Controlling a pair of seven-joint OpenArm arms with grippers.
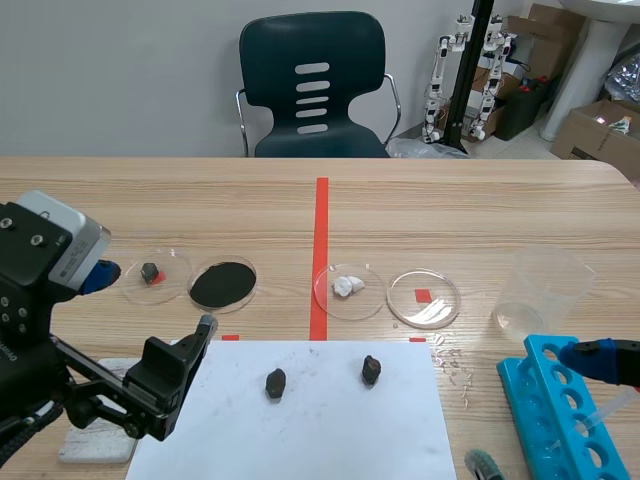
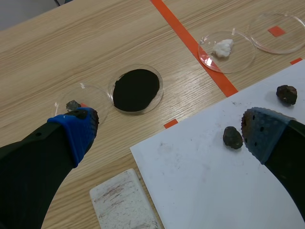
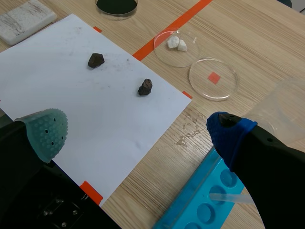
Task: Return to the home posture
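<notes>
The left hand (image 2: 169, 131) is held open and empty above the near left corner of the desk (image 1: 200, 190). The right hand (image 3: 138, 131) is spread empty at the near right corner, over a blue rack (image 3: 195, 200). Between them, a white sheet (image 2: 205, 181) carrying two dark stones (image 2: 233, 137) is laid along the near edge.

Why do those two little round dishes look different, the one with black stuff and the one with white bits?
The black-powder dish is nearly covered by a dark layer. The white-lump dish holds just a few small pieces, with its floor mostly bare. In the scene view the black-powder dish lies left of the orange-red tape line, and the white-lump dish lies against its right side. Both are round, clear and shallow.
</notes>
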